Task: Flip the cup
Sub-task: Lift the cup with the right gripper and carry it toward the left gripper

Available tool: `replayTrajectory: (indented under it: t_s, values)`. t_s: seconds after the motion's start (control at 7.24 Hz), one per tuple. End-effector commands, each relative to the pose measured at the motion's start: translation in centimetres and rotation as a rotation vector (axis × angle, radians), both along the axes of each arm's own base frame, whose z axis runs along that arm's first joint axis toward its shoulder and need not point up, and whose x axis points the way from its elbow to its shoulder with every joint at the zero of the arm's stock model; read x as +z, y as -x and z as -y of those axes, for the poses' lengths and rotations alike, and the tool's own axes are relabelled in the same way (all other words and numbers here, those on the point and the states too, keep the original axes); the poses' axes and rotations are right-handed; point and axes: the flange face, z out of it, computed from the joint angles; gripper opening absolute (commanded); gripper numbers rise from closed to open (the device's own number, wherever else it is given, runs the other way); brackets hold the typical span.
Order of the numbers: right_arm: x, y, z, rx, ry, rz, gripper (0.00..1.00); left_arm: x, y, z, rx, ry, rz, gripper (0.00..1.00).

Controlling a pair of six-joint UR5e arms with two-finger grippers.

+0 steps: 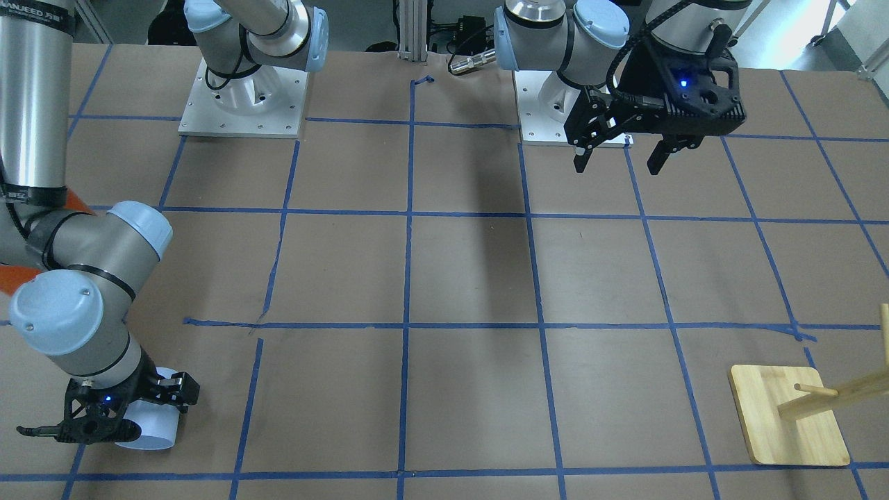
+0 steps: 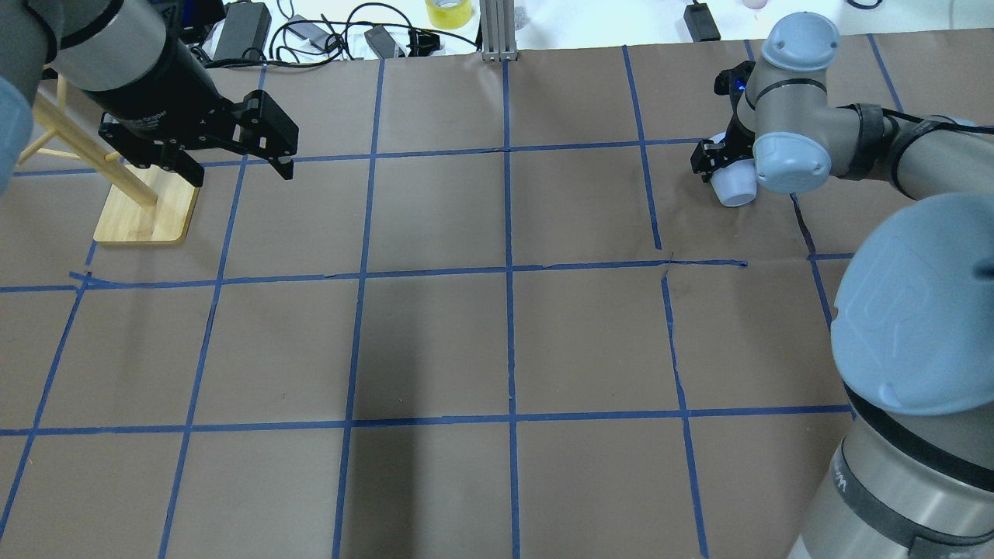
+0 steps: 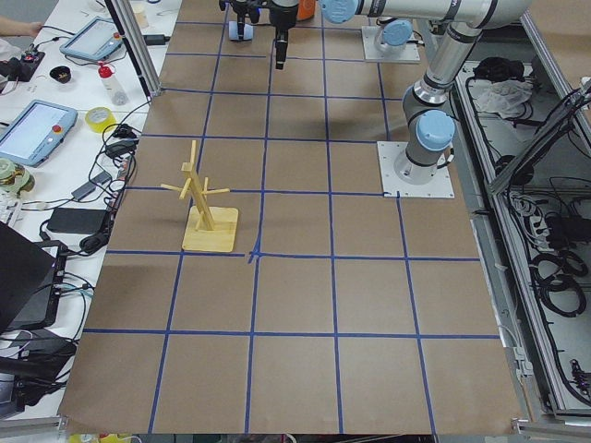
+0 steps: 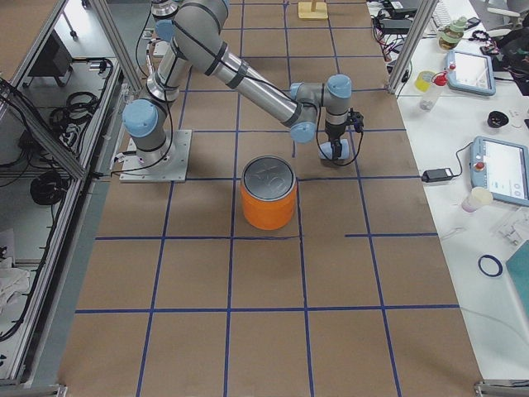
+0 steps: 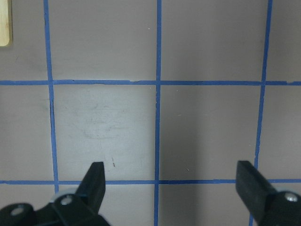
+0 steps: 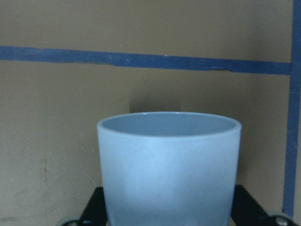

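The cup [image 2: 736, 186] is a small pale blue-white tumbler at the far right of the overhead view. My right gripper [image 2: 722, 167] is open around it low over the table. In the right wrist view the cup [image 6: 169, 165] fills the middle, its rim pointing toward the camera, with a black finger [image 6: 91, 209] on either side near its base. It also shows in the front-facing view [image 1: 156, 425], tilted under the right gripper [image 1: 149, 410]. I cannot tell whether it touches the table. My left gripper [image 2: 241, 175] hangs open and empty above the table [image 5: 170, 172].
A wooden peg rack on a square base [image 2: 147, 213] stands at the far left, beside the left gripper. An orange can with a silver top [image 4: 269, 194] shows whole only in the exterior right view. Cables and a tape roll [image 2: 449, 12] lie beyond the far edge.
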Motion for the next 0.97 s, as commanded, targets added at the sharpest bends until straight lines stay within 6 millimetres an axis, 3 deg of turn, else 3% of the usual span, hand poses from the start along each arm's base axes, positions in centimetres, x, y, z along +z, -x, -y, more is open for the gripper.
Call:
replayTrajectory:
  t_s: [0.0,0.28,0.41,0.55,0.69,0.83]
  values:
    - [1.5,0.1,0.4,0.004,0.017,-0.008,0.07,0.0,0.0,0.0,0.011,-0.002,-0.003,1.0]
    - [4.5,-1.0,0.1,0.11,0.051,-0.016,0.05,0.0,0.0,0.0,0.013,-0.002,0.0,1.0]
    - [6.2,-4.6,0.1,0.282,0.073,-0.021,0.05,0.0,0.0,0.0,0.014,-0.002,0.001,1.0]
    - [6.6,-9.7,0.1,0.458,0.088,-0.026,0.05,0.1,0.0,-0.1,0.014,0.0,0.001,1.0]
    - [6.4,-16.3,-1.0,0.689,0.072,-0.048,0.05,0.1,-0.1,-0.1,0.012,0.0,0.004,1.0]
    - [5.2,-21.3,-2.3,0.937,0.047,-0.082,0.06,0.1,-0.1,-0.1,0.012,0.0,0.003,1.0]
